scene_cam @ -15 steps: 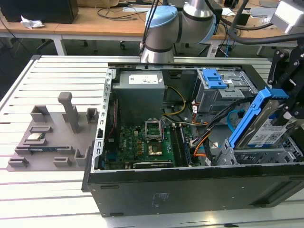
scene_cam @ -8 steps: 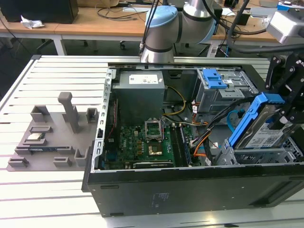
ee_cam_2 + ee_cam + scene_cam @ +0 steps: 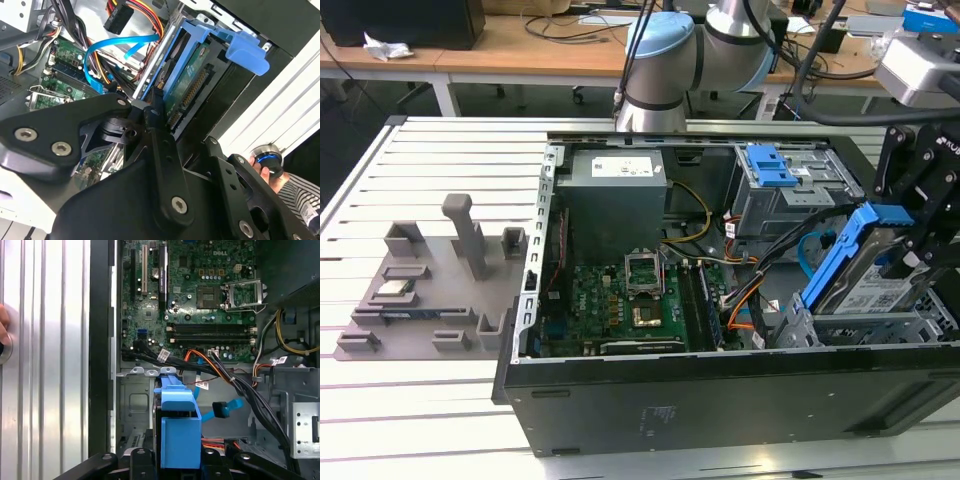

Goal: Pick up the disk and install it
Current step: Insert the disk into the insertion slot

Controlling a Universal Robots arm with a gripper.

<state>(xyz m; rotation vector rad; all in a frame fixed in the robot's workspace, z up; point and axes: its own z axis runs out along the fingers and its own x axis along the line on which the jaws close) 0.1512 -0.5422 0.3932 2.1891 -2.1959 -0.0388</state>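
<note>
- My fingers (image 3: 154,114) are pinched on the disk (image 3: 865,285). In both wrist views one black finger lies against its side and in the first its blue bracket (image 3: 177,425) sits between the finger links.
- The disk hangs tilted, bracket end high and lower end down in the metal drive cage (image 3: 860,330). It is not yet lying flat there.
- That cage sits in the open computer case (image 3: 650,410), on the exterior view's right, near the front wall.
- Just beside the disk I see a blue cable (image 3: 107,47) and orange wires running toward the motherboard (image 3: 620,300).
- The grey power supply (image 3: 615,195) sits behind the motherboard.
- The case rests on the slatted worktop (image 3: 420,420), with a grey fixture tray (image 3: 420,290) on the exterior view's left.
- A person's hand (image 3: 265,167) rests on a round knob beside the case.
</note>
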